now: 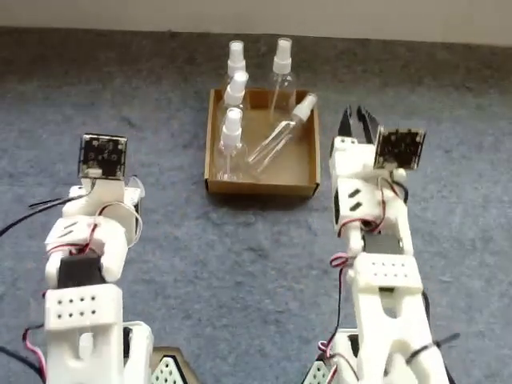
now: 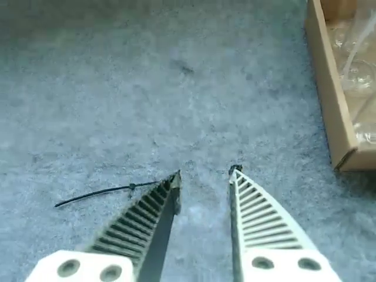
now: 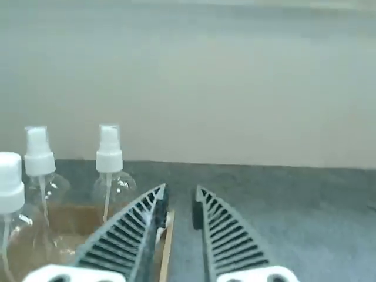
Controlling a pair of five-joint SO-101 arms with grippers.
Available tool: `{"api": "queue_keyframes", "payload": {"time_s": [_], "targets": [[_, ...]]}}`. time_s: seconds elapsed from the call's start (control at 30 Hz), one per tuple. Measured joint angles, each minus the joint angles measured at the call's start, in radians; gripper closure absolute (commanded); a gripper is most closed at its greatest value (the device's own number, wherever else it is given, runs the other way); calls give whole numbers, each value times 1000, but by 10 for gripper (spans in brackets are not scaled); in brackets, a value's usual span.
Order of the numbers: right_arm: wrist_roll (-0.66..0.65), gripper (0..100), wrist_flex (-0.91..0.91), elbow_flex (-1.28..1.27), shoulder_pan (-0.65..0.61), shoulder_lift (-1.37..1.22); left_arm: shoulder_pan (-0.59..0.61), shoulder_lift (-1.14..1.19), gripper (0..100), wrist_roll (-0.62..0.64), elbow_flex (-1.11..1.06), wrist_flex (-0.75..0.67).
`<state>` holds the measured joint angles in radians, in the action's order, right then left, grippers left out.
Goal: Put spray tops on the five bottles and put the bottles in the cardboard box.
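Over the grey counter (image 1: 192, 264) in the high view, the cardboard box (image 1: 262, 190) holds spray-topped bottles (image 1: 231, 144), the right gripper (image 1: 358, 122) just beside it; from the left wrist, the left gripper (image 2: 204, 175) stands moderately parted and empty near the box corner; from the right wrist, the right gripper shows a narrow, empty gap.
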<state>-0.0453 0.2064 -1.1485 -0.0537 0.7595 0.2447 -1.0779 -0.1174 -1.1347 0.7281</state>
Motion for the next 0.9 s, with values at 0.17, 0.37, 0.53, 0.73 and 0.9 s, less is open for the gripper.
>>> {"api": "queue_keyframes", "payload": {"time_s": [0.17, 0.37, 0.53, 0.73, 0.9], "targets": [[0, 993, -2, -245, 32, 253, 12, -267, 870, 0, -112, 0], [0, 993, -80, -509, 55, 583, 12, -635, 870, 0, -338, 0], [0, 993, -262, -523, 61, 868, 12, -723, 867, 0, -456, 0], [0, 993, -618, -523, 74, 1046, 12, -727, 870, 0, -539, 2], [0, 989, -710, -523, 72, 1042, 17, -723, 870, 0, -542, 74]]}}
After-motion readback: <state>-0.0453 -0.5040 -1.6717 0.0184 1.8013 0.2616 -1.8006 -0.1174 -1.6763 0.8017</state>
